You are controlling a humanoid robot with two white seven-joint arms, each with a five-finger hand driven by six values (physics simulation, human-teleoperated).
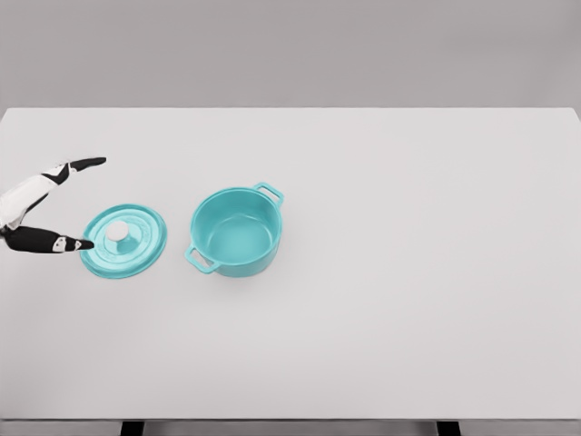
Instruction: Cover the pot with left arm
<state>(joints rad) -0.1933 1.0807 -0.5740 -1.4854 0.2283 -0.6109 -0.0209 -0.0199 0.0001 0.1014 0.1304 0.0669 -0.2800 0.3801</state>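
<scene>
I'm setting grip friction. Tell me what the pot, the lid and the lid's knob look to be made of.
Pot: likely enamelled metal; even teal coat, soft sheen.
Lid: same teal finish, probably matching enamel.
Knob: white, smooth; plastic or ceramic, cannot tell.

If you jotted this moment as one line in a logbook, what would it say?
left hand: open beside lid | lid: flat on table, left of pot | pot: uncovered, empty | right arm: unseen

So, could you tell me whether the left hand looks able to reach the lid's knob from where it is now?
Probably yes. The left hand is open right beside the teal lid, one finger at its rim, and nothing stands between it and the white knob.
</scene>
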